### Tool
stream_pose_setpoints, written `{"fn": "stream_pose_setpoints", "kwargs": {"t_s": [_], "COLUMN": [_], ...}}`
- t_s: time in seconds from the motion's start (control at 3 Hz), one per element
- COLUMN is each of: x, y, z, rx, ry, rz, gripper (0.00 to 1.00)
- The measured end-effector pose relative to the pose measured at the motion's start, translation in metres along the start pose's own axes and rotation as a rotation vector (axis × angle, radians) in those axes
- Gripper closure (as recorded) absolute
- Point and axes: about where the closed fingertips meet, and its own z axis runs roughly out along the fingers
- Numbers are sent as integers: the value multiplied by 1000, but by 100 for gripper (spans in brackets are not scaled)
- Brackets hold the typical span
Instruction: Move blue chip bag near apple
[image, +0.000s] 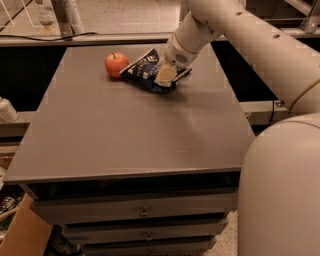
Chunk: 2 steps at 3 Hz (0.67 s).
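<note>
The blue chip bag (142, 70) is a crinkly navy bag with white lettering. It sits at the far middle of the grey table (130, 130), its left end close to the apple. The apple (116, 64) is small, round and orange-red, just left of the bag. My gripper (165, 75) comes down from the upper right and is open over the bag's right end, its cream fingers (164, 76) covering that part. The bag's far right corner sticks out behind the gripper.
My white arm (235, 35) crosses the upper right, and the robot's body (280, 190) fills the lower right. Drawers (145, 212) sit below the table's front edge. A rail with a cable (60, 37) runs behind the table.
</note>
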Motion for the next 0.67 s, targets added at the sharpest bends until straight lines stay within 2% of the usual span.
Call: {"fn": "stream_pose_setpoints", "kwargs": {"t_s": [0.33,0.67], "x": [-4,-7], "y": [4,11], "z": [5,4], "rx": [-22,-41], "ry": [-21,-60], "rz": [-4,2], "gripper": [13,0]}}
